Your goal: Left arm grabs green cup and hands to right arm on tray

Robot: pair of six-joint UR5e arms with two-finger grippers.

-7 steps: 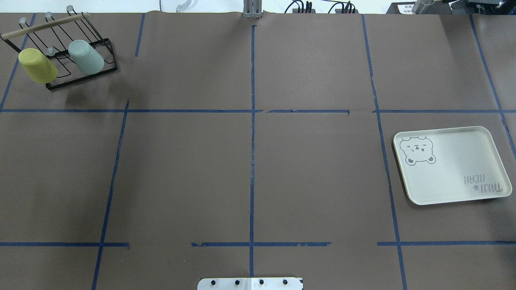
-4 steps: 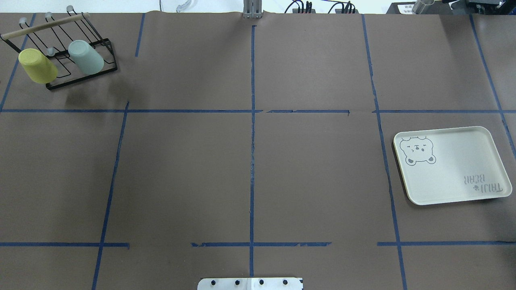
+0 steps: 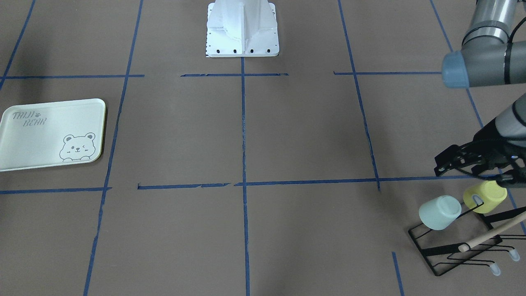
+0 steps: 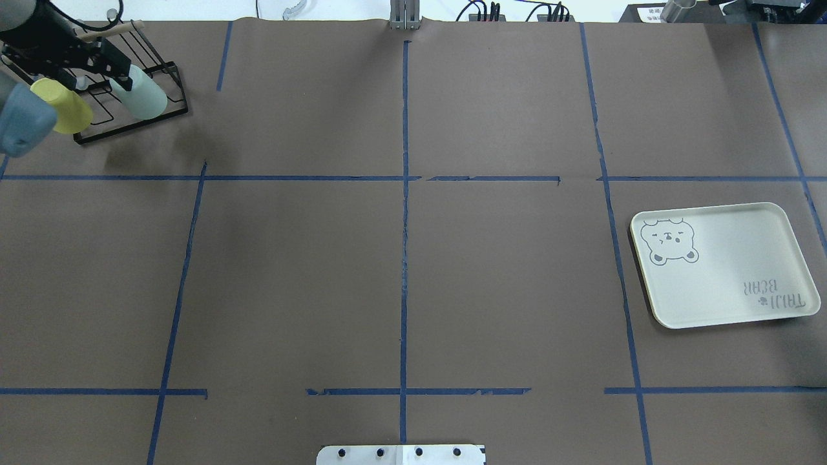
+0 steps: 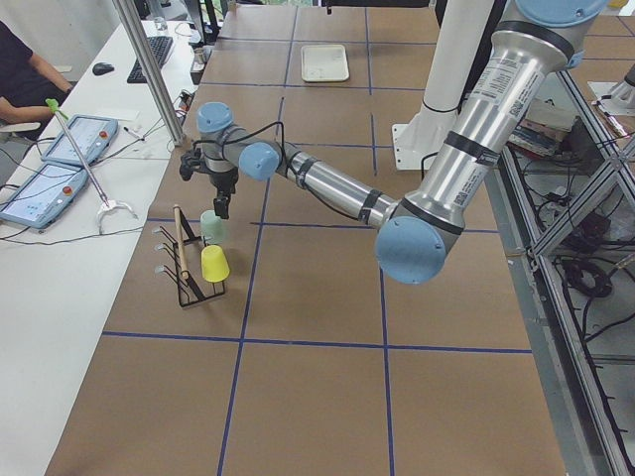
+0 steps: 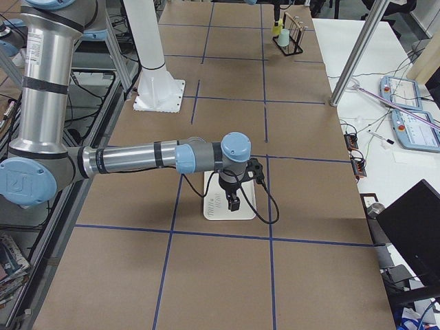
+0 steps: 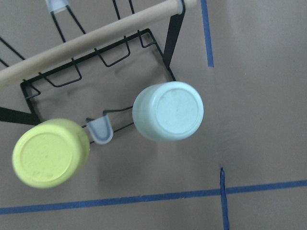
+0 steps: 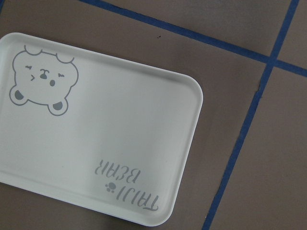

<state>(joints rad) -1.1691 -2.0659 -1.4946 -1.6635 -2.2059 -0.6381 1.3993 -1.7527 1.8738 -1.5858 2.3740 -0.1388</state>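
Yellow cup [image 4: 64, 113] leftmost in the overhead view, hung upside down on the black wire rack [image 3: 441, 249]. Green cup [image 4: 145, 98] on the next hook to its right, tilted, base uppermost. The two are apart, with one capped prong [image 7: 100, 130] between them. Where is the left gripper? — KT

Left gripper [image 5: 222, 201] hovers just above the green cup, not touching as far as I can judge. Finger spacing: wide open, though the black fingers merge with the rack wires, and the left wrist view shows none of them. Step in hand, I'd say: final approach for the grab. — MR

Notes for doing it well? — KT

Centre on the green cup's base, which sits slightly right of centre in the left wrist view. Fingers should straddle the cup's wall, clear of the yellow cup, the wires and the wooden bar [image 7: 96, 40]. Draw it off along the prong's line, not straight up, or the light rack probably lifts with it. Hold near the base so the rim end is free for the hand-over. — MR

Far right? — KT

Tray [image 4: 743, 239] lies well apart from the rack, bear print up. Right gripper [image 6: 233, 200] hangs over it. Only a side view shows it, fingers spread wide. — MR
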